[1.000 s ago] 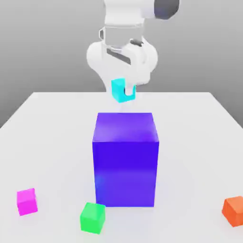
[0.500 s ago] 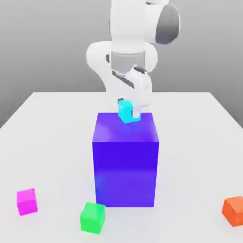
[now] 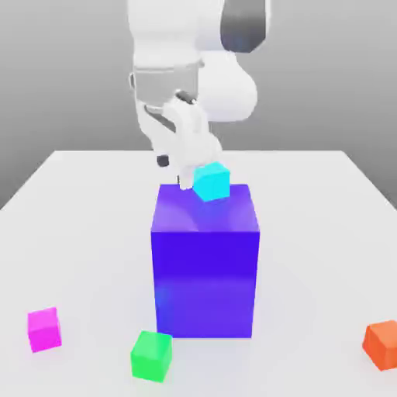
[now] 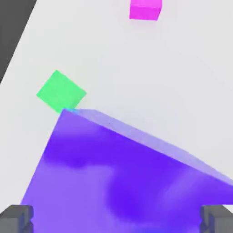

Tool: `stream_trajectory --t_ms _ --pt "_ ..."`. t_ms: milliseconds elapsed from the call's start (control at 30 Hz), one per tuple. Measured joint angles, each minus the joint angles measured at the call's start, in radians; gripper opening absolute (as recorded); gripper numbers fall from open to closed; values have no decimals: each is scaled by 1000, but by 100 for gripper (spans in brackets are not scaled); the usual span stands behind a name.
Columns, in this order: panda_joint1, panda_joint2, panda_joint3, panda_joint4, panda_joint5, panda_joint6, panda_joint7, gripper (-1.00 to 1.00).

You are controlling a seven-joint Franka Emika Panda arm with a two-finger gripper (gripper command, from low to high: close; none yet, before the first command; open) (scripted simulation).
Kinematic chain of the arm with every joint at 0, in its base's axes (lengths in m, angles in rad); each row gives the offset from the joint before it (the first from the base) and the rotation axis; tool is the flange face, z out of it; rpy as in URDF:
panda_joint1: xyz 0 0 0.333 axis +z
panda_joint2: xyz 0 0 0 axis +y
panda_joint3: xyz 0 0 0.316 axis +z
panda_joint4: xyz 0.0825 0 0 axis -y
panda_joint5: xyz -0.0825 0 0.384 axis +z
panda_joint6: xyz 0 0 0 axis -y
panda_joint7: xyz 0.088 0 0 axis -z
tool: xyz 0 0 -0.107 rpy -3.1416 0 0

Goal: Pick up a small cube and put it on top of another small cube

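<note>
The gripper (image 3: 184,180) stands spread and empty — the cyan cube (image 3: 211,182) sits just to its right in the exterior view, on the purple block (image 3: 205,264).

Cyan cube (image 3: 211,182) now released onto the big purple block (image 3: 205,264), no longer carried above it; gripper (image 3: 184,172) opened and shifted toward the exterior view's left.

Cyan cube (image 3: 211,182): sits on the blue block (image 3: 205,264), near its back edge
Gripper (image 3: 177,172): open, beside the cyan cube
</note>
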Motion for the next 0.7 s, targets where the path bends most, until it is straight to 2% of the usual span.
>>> stream_trajectory --t_ms 700 --pt "-222 760 -167 232 -122 523 -233 100"
